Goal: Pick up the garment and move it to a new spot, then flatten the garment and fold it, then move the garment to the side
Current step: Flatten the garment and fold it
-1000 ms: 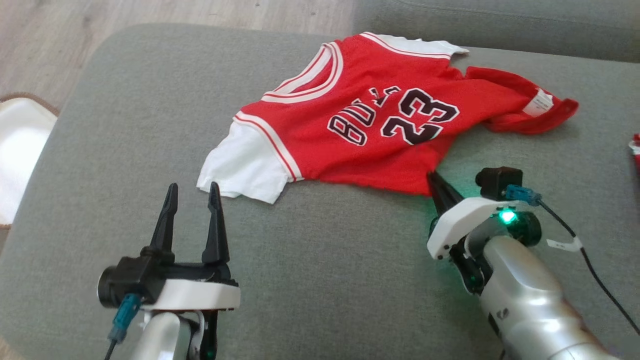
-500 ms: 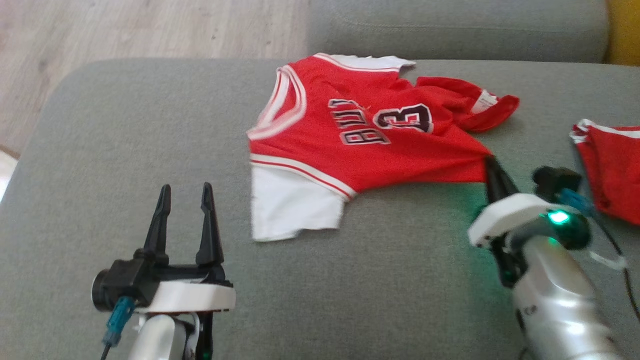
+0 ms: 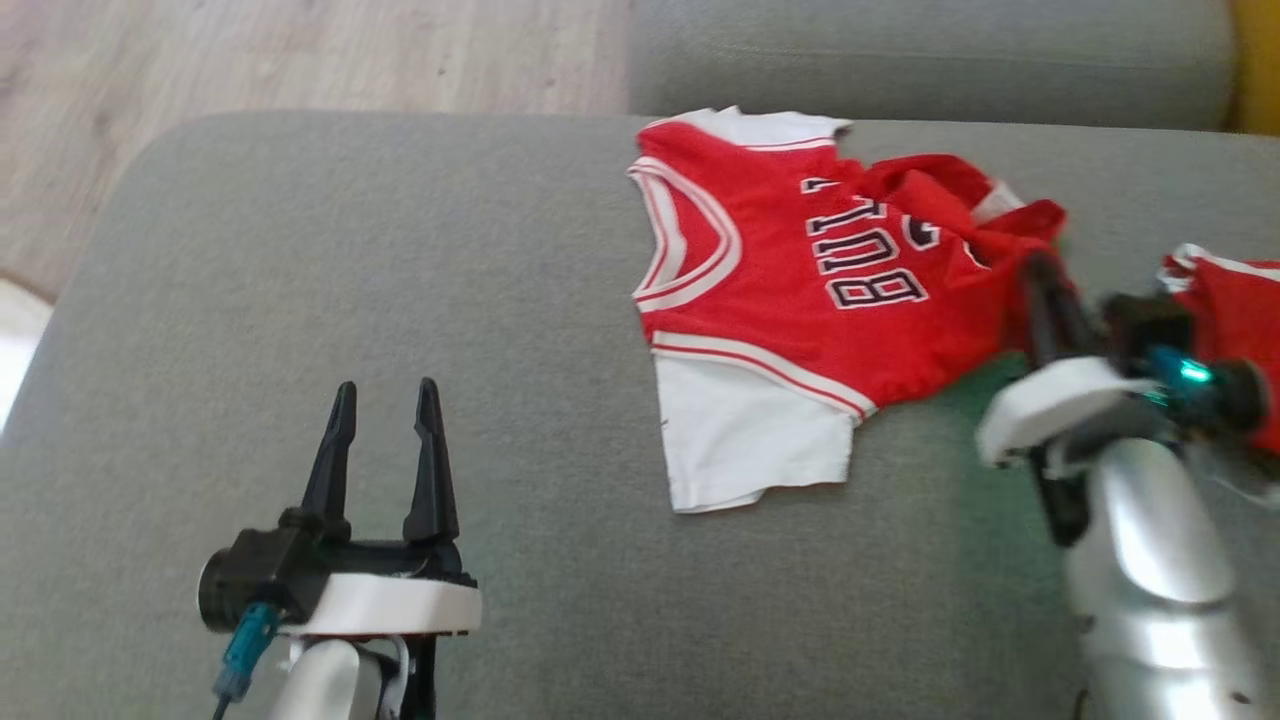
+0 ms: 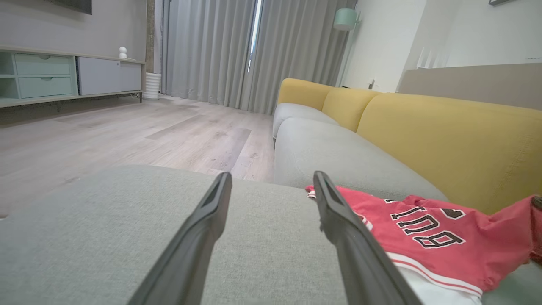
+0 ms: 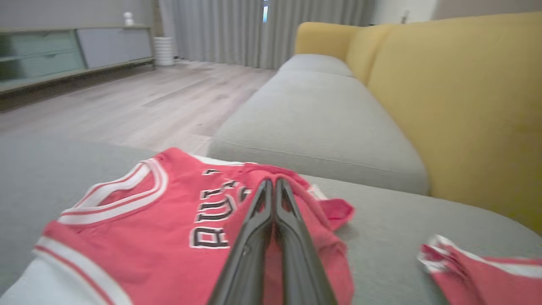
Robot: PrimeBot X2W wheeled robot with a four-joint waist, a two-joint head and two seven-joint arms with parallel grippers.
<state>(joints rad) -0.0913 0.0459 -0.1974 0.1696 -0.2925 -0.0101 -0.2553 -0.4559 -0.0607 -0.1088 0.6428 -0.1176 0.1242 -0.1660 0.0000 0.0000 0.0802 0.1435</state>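
Nearest me, the left gripper point(image 3: 387, 390) hangs over the bare near-left part of the cushion point(image 3: 300, 250). Its fingers are spread with nothing between them, much as they were a second ago.

To the right, the right gripper point(image 3: 1040, 275) has its fingers pressed together on the red hem of the jersey point(image 3: 790, 290). The right wrist view shows the two fingers touching along their length, with red cloth gathered round their tips. A second ago that pinch sat nearer, at the jersey's near edge. Now the arm has swung right and farther away, taking the cloth with it.

The jersey has followed. It lay spread with its number showing. Now it has slid rightward along the cushion and turned, so the white sleeve points near and the neck opening faces left. Its right half is bunched into folds that swallow the number and leave only the lettering plain. The head camera has also turned, so part of the shift is the view's, but measured against the cushion's far seam the cloth has truly travelled.

I judge this as the first step under way: the jersey is being dragged to a new spot, not lifted clear. The rumpling means more flattening later.

Just right of the gripper lies another red piece point(image 3: 1230, 300), near enough to tangle. Beyond are the far cushion point(image 3: 900, 60) and the wooden floor point(image 3: 300, 50).
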